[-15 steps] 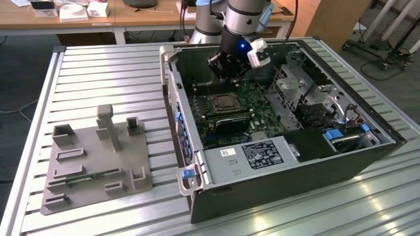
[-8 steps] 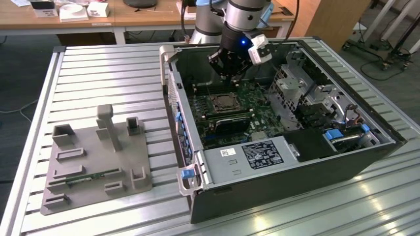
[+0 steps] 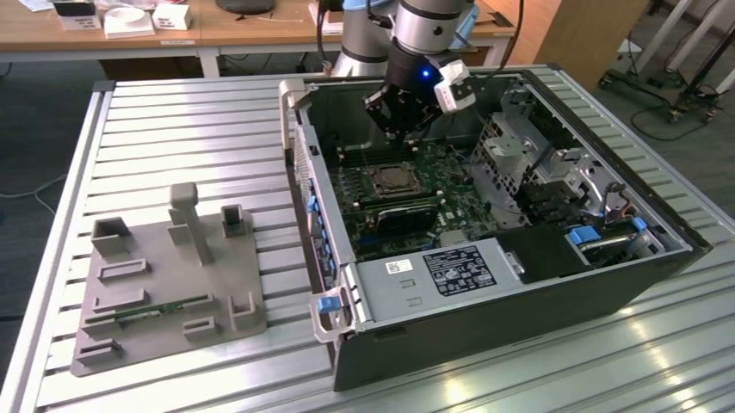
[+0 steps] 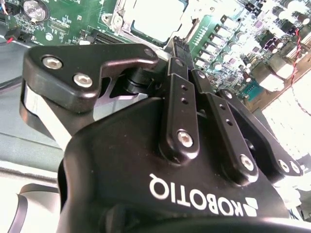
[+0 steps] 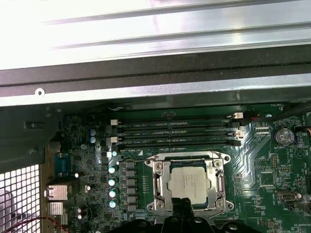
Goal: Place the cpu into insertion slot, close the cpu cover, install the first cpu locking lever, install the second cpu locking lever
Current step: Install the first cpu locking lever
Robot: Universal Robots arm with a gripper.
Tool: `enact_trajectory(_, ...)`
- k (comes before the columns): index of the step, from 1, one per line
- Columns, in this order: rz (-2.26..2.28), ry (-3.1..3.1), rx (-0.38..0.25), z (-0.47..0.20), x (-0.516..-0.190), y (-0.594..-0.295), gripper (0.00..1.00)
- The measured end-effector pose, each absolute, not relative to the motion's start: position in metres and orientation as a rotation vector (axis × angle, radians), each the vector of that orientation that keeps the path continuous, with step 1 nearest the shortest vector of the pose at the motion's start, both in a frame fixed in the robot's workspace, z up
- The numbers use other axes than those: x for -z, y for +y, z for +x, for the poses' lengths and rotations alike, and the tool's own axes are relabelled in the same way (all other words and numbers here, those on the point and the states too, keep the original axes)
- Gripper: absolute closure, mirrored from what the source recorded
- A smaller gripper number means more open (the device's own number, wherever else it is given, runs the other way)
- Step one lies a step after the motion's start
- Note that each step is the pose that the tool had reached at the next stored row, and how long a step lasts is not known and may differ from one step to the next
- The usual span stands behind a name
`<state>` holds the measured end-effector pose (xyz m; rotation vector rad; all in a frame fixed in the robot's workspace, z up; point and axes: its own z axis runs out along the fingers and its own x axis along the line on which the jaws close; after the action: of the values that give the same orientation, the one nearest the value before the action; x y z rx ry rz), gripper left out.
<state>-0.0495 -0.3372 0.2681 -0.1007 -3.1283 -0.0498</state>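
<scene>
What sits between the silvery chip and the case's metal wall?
In the first wrist view, long narrow memory slots lie between the cpu and the case wall.

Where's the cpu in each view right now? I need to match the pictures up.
Exterior view: cpu in the open case, under the gripper.
First wrist view: cpu framed by the cpu cover, just past the gripper.
Second wrist view: cpu beyond the gripper.
Shared landmark: the gripper.
</scene>
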Motion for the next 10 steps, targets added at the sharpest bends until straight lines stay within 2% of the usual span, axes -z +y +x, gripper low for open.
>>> enact_trajectory(10,-0.097,-3.193,0.054,-0.0582,-0.2655,-0.3371,0.89)
